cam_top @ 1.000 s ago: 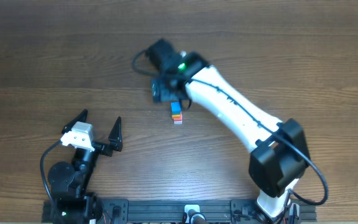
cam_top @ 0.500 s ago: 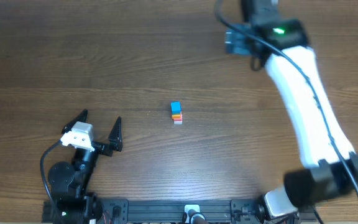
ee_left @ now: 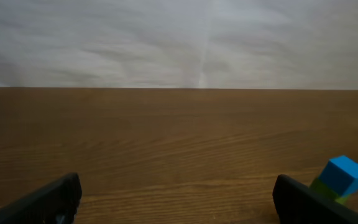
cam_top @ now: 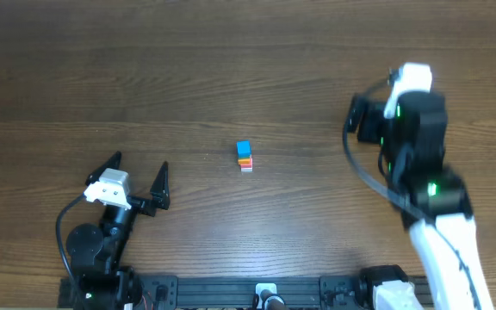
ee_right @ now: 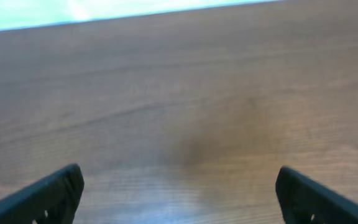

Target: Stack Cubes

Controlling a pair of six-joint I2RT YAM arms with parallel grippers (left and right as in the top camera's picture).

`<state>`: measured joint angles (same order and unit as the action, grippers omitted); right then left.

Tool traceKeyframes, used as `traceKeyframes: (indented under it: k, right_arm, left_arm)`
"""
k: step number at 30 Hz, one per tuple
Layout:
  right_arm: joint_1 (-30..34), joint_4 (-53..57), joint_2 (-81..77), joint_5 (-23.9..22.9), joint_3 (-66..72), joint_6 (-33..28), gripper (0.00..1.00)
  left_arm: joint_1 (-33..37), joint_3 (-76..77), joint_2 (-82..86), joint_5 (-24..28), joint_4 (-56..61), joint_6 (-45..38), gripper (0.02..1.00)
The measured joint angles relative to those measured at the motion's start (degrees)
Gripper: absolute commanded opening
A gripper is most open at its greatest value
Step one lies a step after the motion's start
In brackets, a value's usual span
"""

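Your right arm (cam_top: 416, 142) has swung away from the stack of cubes (cam_top: 244, 157). A second ago its hand hung right at the stack in the middle of the table (cam_top: 76, 77); now the arm stands off at the right side, well apart from the cubes. The stack has not shifted, and your left arm (cam_top: 102, 232) has kept its place.

The stack stands upright near the table's middle, free of both hands. A blue cube (cam_top: 244, 148) sits on top, an orange cube (cam_top: 244, 159) lies under it, and a paler cube (cam_top: 246, 167) at the bottom rests on the wood.

Your left hand (cam_top: 139, 160) sits low at the left, close to its base, its fingers spread wide with nothing between them. The stack lies ahead of it and off to its right; in the left wrist view the blue cube shows just beside one finger.

Your right hand (ee_right: 178, 169) also has its fingers wide apart, with bare table between them.
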<state>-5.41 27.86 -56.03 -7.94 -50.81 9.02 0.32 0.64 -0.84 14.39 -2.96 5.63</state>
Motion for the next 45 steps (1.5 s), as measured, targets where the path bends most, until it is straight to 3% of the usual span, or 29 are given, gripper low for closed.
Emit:
traceKeyframes:
  k: [8,21,32,45]
  right_arm:
    - [5.75,-14.73,22.21,2.47,21.57,-0.44,0.993]
    - [7.58,-21.53,41.97,6.69,39.32,-3.3,0.991]
    - [7.58,-21.51,54.6,7.65,43.3,-3.45,0.989]
    - [7.58,-24.76,55.15,6.88,44.92,-3.45,0.991]
  left_arm:
    - [0.0,0.0,0.0,0.0,0.0,-0.07,1.0]
    - [0.0,0.0,0.0,0.0,0.0,-0.07,1.0]
    - [0.0,0.0,0.0,0.0,0.0,-0.07,1.0]
    - [0.0,0.0,0.0,0.0,0.0,-0.07,1.0]
